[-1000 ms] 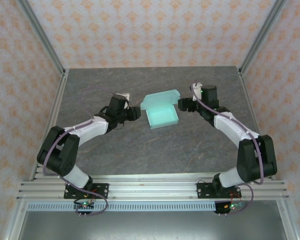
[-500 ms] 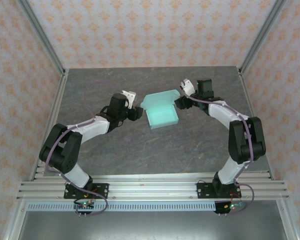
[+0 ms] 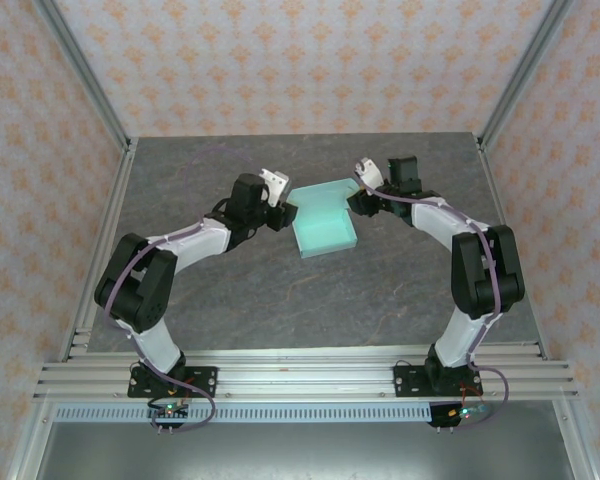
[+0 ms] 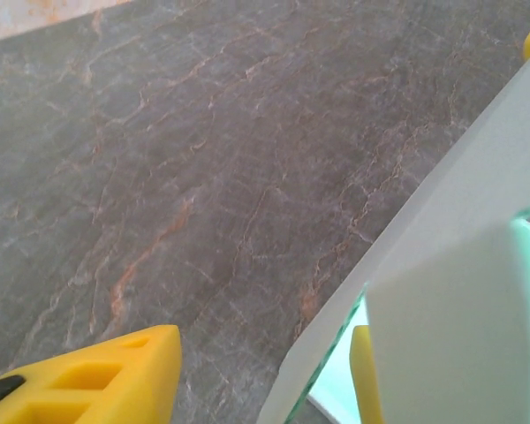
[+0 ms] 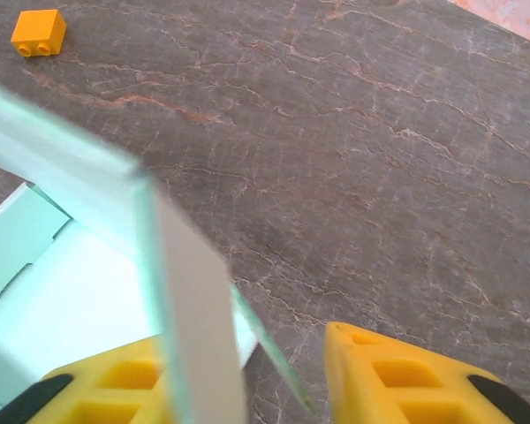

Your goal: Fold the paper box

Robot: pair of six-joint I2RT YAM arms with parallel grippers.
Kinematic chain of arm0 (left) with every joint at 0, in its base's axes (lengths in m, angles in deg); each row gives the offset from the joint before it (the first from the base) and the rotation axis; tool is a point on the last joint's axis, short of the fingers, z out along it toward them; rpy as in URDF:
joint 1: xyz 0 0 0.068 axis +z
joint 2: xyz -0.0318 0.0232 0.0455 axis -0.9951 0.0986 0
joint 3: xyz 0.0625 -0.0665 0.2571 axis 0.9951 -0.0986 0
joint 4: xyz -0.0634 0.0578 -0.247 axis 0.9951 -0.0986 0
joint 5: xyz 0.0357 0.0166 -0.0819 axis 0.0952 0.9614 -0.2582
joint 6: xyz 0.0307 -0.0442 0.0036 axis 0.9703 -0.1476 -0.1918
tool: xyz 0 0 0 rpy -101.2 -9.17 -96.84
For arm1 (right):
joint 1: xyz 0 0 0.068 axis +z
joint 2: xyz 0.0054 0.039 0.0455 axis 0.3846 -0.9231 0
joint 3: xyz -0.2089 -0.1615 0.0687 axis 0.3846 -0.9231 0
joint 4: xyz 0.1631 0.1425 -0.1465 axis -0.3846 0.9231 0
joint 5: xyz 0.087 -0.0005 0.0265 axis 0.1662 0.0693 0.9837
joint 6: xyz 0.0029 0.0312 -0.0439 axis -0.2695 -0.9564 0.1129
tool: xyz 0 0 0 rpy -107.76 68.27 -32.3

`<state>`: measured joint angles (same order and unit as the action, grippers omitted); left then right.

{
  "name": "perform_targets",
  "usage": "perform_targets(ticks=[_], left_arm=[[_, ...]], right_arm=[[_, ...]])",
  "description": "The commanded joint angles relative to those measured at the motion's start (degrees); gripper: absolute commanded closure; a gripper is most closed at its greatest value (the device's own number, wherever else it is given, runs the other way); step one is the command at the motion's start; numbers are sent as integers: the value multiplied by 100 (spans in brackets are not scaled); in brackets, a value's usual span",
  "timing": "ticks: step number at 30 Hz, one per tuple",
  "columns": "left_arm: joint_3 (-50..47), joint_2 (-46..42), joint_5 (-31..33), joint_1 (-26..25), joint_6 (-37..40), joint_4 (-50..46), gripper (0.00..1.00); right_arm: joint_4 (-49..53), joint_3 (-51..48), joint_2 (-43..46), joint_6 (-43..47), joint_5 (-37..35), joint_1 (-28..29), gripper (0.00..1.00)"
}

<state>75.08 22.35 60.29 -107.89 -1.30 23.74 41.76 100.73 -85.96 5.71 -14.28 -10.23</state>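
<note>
Pink-and-orange patterned walls (image 3: 280, 60) and an aluminium frame (image 3: 100, 110) enclose a dark grey stone-look surface (image 3: 230, 300). The pale mint-green thin-card paper box (image 3: 325, 235) sits near the centre of the surface, a little toward 12 o'clock. The tray is formed and open on top, and the lid panel (image 3: 320, 193) stands up along its far edge.

The left end effector (image 3: 283, 210) is at the box's 10 o'clock corner. In the left wrist view its yellow fingers (image 4: 97, 375) are spread wide and straddle a card wall (image 4: 406, 247), with clear gap on the outer side, so nothing is pinched. The right end effector (image 3: 358, 200) is at the 2 o'clock corner. Its yellow fingers (image 5: 397, 371) are also wide, with an upright flap (image 5: 194, 309) between them.

Likely reason for the symmetry: each arm takes one back corner, so the side flaps can be tucked and the lid brought down evenly. The lid is not yet shut.

A small orange toy block (image 5: 38, 32) lies on the bare surface beyond the box, at 11 o'clock in the right wrist view, well apart from the box. Nothing blocks the lid's path. The main risk looks to be thin card buckling or the light box sliding.
</note>
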Motion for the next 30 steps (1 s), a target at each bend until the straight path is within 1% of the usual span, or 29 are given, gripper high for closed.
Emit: perform_targets(ticks=[1, 5, 8, 13, 18, 22, 28, 30], left_arm=[[193, 65, -93, -23, 141, -178, 54], [156, 67, -73, -35, 44, -160, 62], [78, 65, -6, -38, 0, -100, 64], [8, 0, 85, -35, -7, -119, 70], [-65, -88, 72, -43, -25, -112, 79], [-123, -129, 95, -43, -56, -90, 79], [-148, -127, 166, -44, -3, -194, 69], [-176, -117, 173, -42, 0, -153, 71]], right_arm=[[-150, 153, -96, 19, 26, 63, 65], [-151, 146, -78, -83, -113, 122, 71], [-164, 133, -35, -229, -353, 192, 76], [-164, 83, 57, -547, -754, 286, 83], [-250, -35, 221, -778, -1023, 434, 89], [-253, -95, 335, -931, -1356, 593, 92], [-253, -173, 442, -1054, -1634, 652, 94], [-243, -185, 454, -1078, -1676, 660, 94]])
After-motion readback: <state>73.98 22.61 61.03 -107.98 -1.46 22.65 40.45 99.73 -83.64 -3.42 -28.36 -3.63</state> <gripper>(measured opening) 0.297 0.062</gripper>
